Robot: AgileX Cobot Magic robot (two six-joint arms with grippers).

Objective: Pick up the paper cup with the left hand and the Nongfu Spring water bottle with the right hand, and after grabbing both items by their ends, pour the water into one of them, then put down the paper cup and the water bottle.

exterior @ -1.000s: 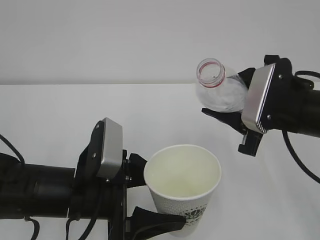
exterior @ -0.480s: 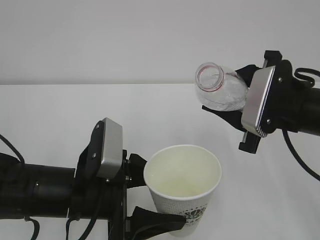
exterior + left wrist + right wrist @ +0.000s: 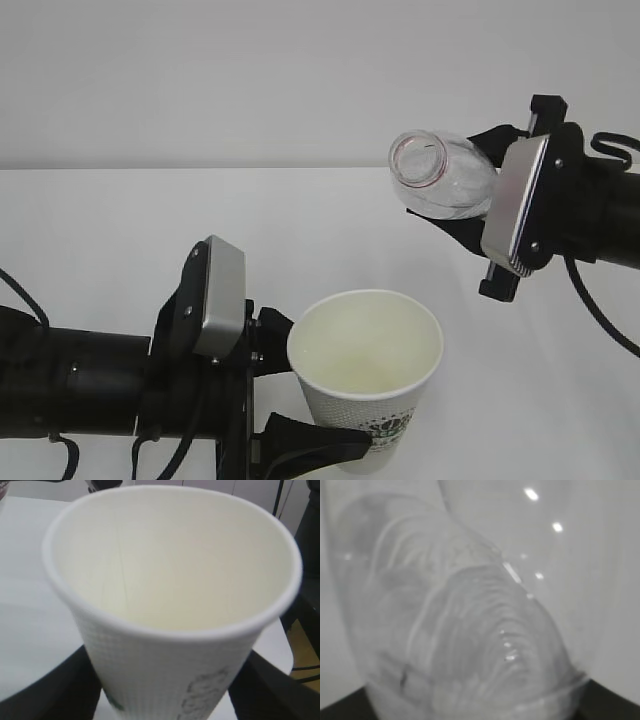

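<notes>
Tipped bottle [image 3: 445,180] further, mouth now sideways above cup [image 3: 366,375]; my right hand [image 3: 462,200] grasping bottle, left hand [image 3: 285,400] grasping cup; pour imminent.

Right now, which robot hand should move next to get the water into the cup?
The right hand. It holds the bottle tipped, mouth open, above and behind the paper cup. The left hand holds the cup upright.

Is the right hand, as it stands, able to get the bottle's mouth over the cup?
Probably yes. The right hand holds the water bottle tilted, above and right of the paper cup, with only open air between them.
</notes>
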